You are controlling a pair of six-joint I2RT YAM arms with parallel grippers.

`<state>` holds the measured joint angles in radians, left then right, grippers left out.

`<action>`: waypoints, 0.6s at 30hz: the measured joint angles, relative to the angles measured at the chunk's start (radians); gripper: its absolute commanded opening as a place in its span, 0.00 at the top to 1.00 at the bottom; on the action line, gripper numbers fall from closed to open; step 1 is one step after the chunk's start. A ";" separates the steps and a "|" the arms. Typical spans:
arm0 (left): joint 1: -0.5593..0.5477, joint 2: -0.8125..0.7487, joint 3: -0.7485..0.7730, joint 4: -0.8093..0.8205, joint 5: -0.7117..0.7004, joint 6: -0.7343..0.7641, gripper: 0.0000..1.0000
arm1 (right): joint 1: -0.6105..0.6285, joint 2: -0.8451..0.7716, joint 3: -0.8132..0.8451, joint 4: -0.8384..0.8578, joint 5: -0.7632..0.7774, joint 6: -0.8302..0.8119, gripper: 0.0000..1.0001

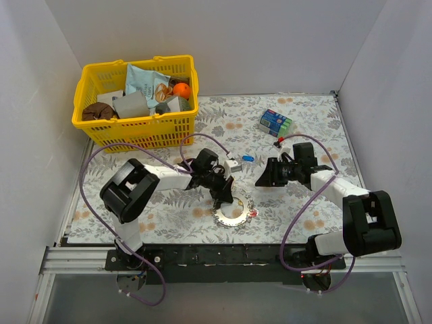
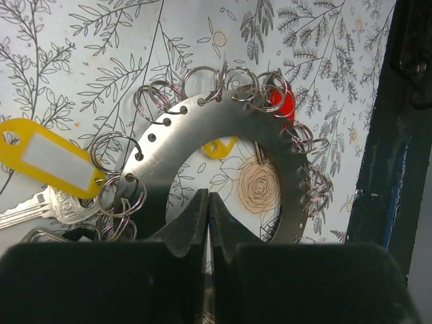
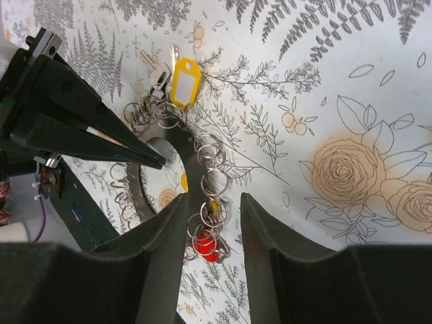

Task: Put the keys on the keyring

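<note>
The keyring (image 1: 231,210) is a flat metal hoop edged with many small wire rings, lying near the table's front edge. In the left wrist view the keyring (image 2: 202,121) fills the middle, with a yellow-tagged key (image 2: 50,158) at its left and a red key head (image 2: 283,102) at its far right rim. My left gripper (image 2: 208,202) is shut with nothing visible between its fingers, its tips over the hoop's hole. My right gripper (image 3: 212,209) is open, its fingers framing the keyring (image 3: 194,172) edge and the red key (image 3: 206,243), apart from them. A blue key (image 1: 248,158) lies alone behind the grippers.
A yellow basket (image 1: 135,67) full of odd items stands at the back left. A blue-green packet (image 1: 275,122) lies at the back right. White walls close in the floral table on three sides. The left gripper (image 3: 160,162) shows in the right wrist view.
</note>
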<state>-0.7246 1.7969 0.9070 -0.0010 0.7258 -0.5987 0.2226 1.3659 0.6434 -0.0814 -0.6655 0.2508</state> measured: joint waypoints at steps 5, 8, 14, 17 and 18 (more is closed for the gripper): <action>-0.006 0.078 0.054 -0.033 0.023 -0.016 1.00 | 0.000 0.014 -0.005 -0.025 0.008 0.000 0.56; -0.006 0.111 0.095 -0.035 0.025 -0.049 1.00 | 0.000 0.022 -0.005 -0.028 0.008 0.000 0.56; 0.001 0.145 0.136 -0.025 -0.009 -0.137 1.00 | 0.000 0.038 -0.005 -0.032 0.003 -0.011 0.56; 0.014 0.145 0.136 -0.020 -0.029 -0.177 1.00 | 0.000 0.042 -0.005 -0.033 -0.004 -0.016 0.55; 0.023 0.145 0.135 -0.018 -0.034 -0.190 1.00 | 0.000 0.043 -0.005 -0.033 -0.007 -0.018 0.55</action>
<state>-0.7017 1.9423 1.0424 -0.0193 0.6914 -0.7883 0.2226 1.4086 0.6380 -0.1146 -0.6724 0.2329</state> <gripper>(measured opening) 0.010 0.446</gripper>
